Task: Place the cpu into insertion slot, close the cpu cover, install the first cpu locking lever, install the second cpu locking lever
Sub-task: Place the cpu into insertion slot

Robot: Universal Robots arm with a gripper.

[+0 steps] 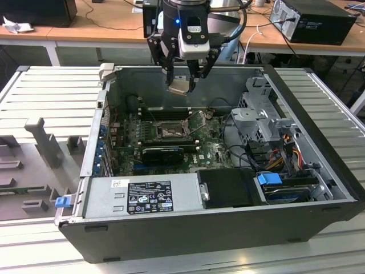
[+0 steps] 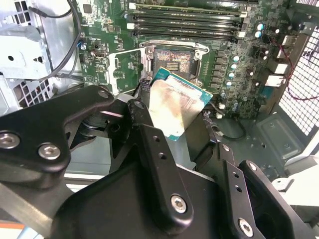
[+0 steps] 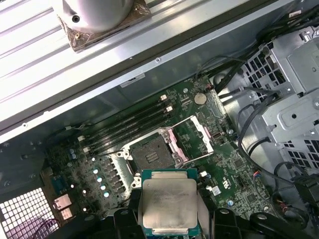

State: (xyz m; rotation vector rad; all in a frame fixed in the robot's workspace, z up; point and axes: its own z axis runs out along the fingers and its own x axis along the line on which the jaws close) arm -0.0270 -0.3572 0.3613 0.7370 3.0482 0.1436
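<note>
We saw an open black case (image 1: 188, 234) lying on a ribbed grey table (image 1: 51, 91). Inside, a grey power supply (image 1: 142, 197) sat by the near wall, a metal drive cage (image 1: 259, 117) at the exterior view's right, orange and yellow cables (image 1: 283, 153) beside it. On the green board (image 1: 214, 151) lay memory sticks (image 2: 184, 20) side by side. Another computer (image 1: 316, 20) stood on the wooden desk (image 1: 85, 31) behind.

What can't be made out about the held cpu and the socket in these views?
- Second wrist view: the cpu covers part of the insertion slot.
- First wrist view: the gripper covers the cpu's side edges.
- Exterior view: the slot's contacts are too small to make out.
</note>
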